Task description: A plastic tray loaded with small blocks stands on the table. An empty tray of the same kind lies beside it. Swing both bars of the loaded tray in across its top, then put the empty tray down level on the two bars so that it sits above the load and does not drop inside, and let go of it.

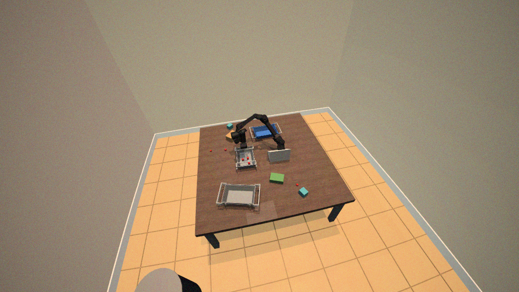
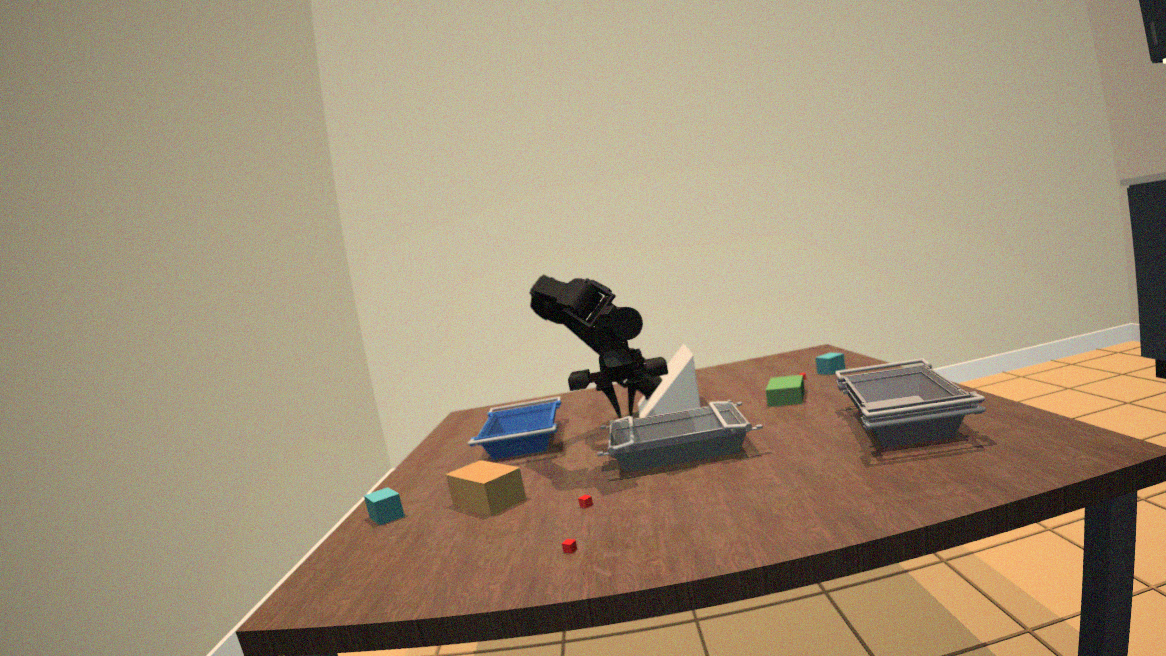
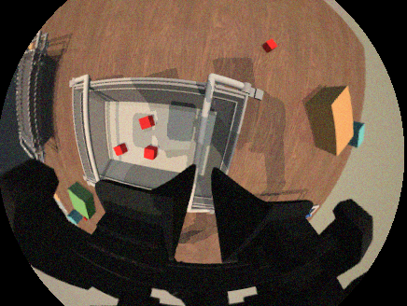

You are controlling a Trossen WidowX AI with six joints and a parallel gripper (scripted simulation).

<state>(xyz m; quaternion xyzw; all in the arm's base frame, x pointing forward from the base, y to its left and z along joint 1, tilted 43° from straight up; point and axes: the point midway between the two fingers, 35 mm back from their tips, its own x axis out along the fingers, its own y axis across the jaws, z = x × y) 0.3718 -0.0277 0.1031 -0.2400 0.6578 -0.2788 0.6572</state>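
Note:
The loaded grey tray (image 1: 236,157) (image 2: 684,453) (image 3: 140,93) stands upright with three red blocks (image 3: 147,122) (image 3: 120,149) (image 3: 150,152) on its floor. Its far bar (image 3: 87,126) lies in across the top near the far end. Its other bar (image 3: 203,126) also lies across the top, inside the near end. My gripper (image 1: 243,146) (image 2: 625,415) (image 3: 203,170) is slightly open, pointing down at this near bar, which shows in the gap between the fingertips. Contact cannot be told. The empty grey tray (image 1: 238,188) (image 2: 913,429) stands apart, its bars out over its ends.
A blue tray (image 1: 265,131) (image 2: 519,444) stands behind the arm. A white slanted panel (image 1: 279,155) (image 2: 675,387) stands beside the loaded tray. An orange block (image 2: 485,487) (image 3: 345,121), a green block (image 1: 277,177) (image 2: 785,390), cyan blocks and loose red cubes lie around.

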